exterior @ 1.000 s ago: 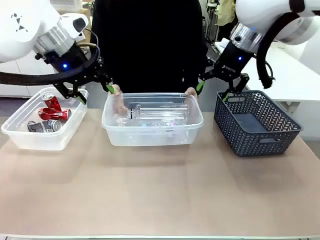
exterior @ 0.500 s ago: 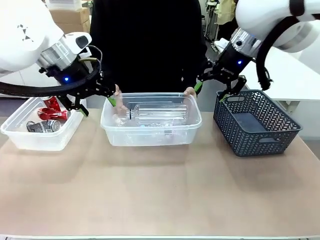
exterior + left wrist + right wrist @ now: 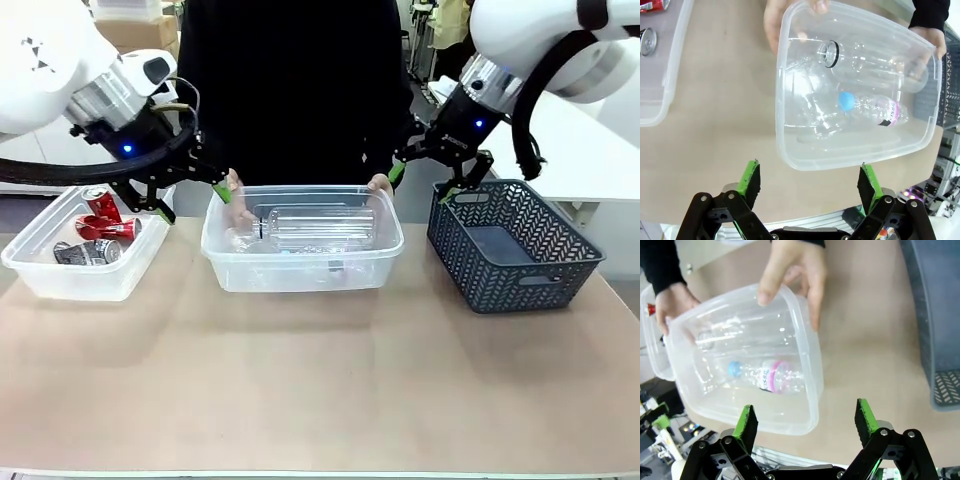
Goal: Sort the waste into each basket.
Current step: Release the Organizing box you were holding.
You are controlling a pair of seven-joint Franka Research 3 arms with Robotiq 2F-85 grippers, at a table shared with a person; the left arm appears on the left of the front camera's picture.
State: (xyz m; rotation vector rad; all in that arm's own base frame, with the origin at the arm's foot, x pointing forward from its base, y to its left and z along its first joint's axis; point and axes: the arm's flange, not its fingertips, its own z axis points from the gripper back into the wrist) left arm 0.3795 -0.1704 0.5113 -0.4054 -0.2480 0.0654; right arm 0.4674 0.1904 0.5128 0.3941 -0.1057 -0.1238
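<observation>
The bottle tub sits mid-bench, long side running left to right, squarely between the two hands. A person holds it at the far rim, one hand at its left corner and the other at its right. The left hand hovers just off the tub's left end, over the gap to the can tub; the right hand hovers off the tub's right end, by the far left corner of the mesh basket. Each is about equally close to its own end, so neither arm has a clear edge. Both robot hands stand wide open and hold nothing; in each wrist view the green pads are well apart with only bench and tub beyond them.

Inside the middle tub lie clear bottles: a large one with its long axis along the tub's length, its black-ringed neck toward the left end, and a smaller one with a blue cap and a pink-banded label, lying nearly parallel. The label's print is too small to read.

The left tub holds the cans: red ones and a silver-black one, lying on their sides. The red cans carry white lettering that can't be made out. The mesh basket looks empty. No loose waste shows on the bench, so the sorting looks done or close to it
</observation>
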